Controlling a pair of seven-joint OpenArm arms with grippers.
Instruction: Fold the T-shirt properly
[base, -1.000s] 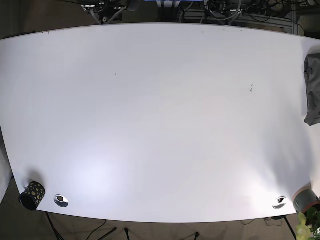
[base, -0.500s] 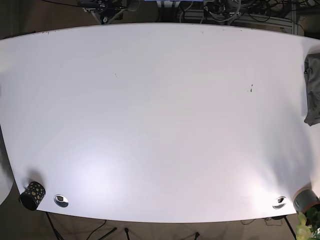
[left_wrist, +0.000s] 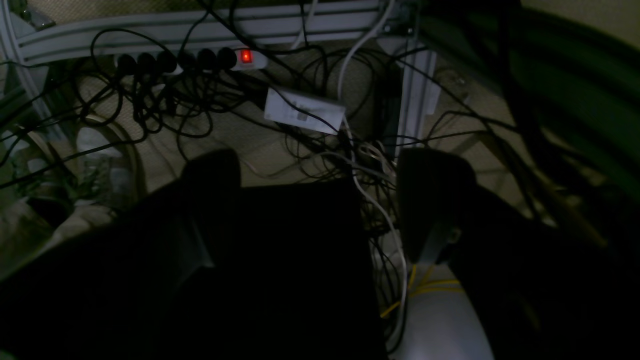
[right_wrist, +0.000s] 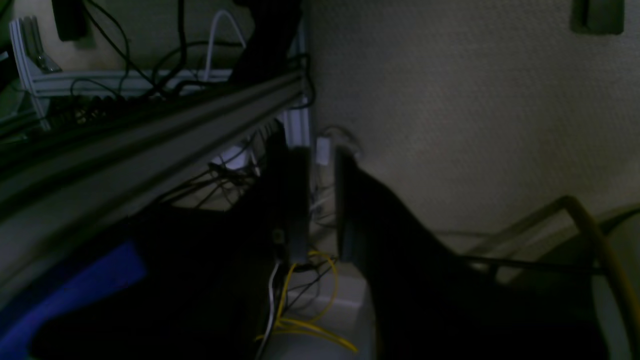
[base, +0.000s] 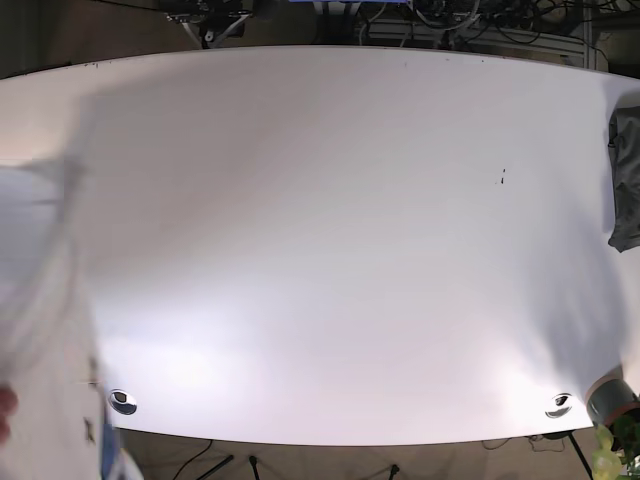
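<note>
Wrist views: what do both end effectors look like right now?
Both are dim. The left end effector shows two broad, rounded, dark fingers. The right end effector shows narrower, flat black fingers. No markings are legible on either, and cabling behind them cannot be attributed.

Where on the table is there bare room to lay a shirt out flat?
The white table is bare from its far edge to the near holes. Crowded: blurred white cloth sweeping over the left end, grey fabric at the right edge.

No readable text; label on adapter (left_wrist: 304, 111) illegible.
</note>
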